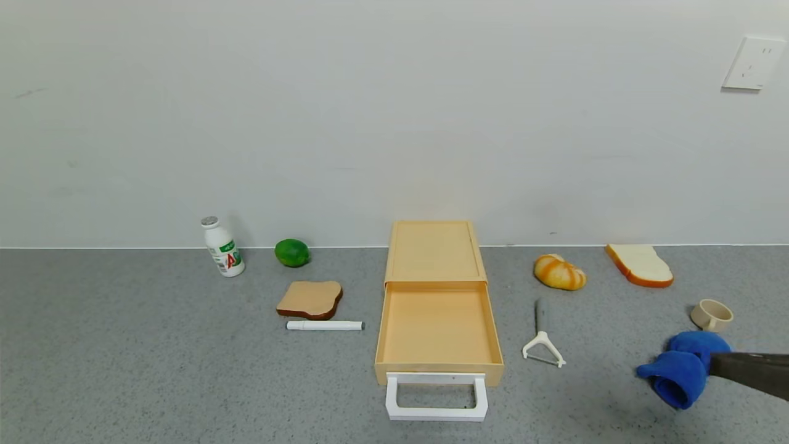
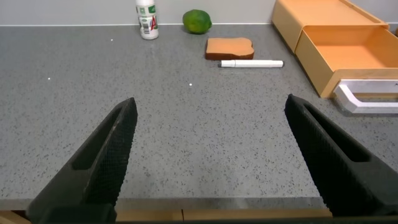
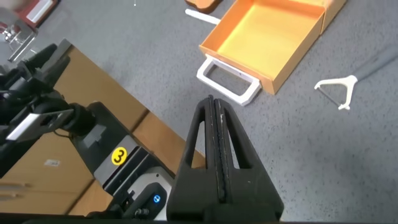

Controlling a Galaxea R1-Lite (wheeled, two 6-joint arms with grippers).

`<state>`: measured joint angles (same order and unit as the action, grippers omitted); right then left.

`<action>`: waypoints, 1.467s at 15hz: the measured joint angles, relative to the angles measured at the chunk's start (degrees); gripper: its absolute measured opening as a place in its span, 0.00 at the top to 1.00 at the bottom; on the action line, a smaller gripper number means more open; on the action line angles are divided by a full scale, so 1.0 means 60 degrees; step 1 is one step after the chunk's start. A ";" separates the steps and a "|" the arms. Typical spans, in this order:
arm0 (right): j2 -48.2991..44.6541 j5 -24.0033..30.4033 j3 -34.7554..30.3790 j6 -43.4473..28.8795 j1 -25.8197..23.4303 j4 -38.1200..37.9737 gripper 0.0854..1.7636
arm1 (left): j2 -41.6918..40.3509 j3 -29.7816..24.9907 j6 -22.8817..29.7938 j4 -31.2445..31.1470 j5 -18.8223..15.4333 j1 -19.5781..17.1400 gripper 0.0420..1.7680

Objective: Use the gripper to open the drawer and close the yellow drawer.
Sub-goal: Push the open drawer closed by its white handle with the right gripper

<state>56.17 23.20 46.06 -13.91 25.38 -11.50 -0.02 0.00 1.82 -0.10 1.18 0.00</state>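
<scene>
Head view shows us a grey speckled counter (image 1: pixel 123 370) with the flat pale yellow-tan plastic drawer box (image 1: pixel 435 253) at its centre against the white wall; its tray (image 1: pixel 437 330) is pulled fully out toward us, empty, with the white rectangular loop handle (image 1: pixel 436 398) at the near edge. We judge the opening step done and the closing step in hand. Our right gripper (image 3: pixel 217 155) is well apart from the handle, off to the right and back from the counter's near edge; its black fingers are pressed together with nothing between them. Our left gripper (image 2: pixel 208 152) is held level, well above the counter's height, at its near edge to the drawer's left, fingers spread wide and empty. Next, we think, a gripper must come to the handle or the tray front and push straight back toward the wall, square to the box so it does not skew. In the head view only a dark sliver of the right arm (image 1: pixel 752 370) shows at the edge, overlapping a blue cloth-like object (image 1: pixel 681 370) whose nature we cannot make out.
</scene>
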 joint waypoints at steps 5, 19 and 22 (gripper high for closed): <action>0.1520 -0.0077 0.1640 -0.0020 0.0041 -0.0012 0.98 | 0.0000 0.0000 0.0000 0.0000 0.0000 0.0000 0.03; 0.6928 -0.3129 0.3231 -0.1199 0.2696 0.0000 0.98 | 0.0000 0.0000 0.0000 0.0004 0.0004 0.0000 0.03; 0.7629 -0.3720 0.3107 -0.1835 0.3216 0.0207 0.98 | 0.0000 0.0000 0.0000 0.0000 0.0000 0.0000 0.03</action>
<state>101.95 0.88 64.70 -24.92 44.68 -10.25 -0.02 0.00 1.82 -0.10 1.18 0.00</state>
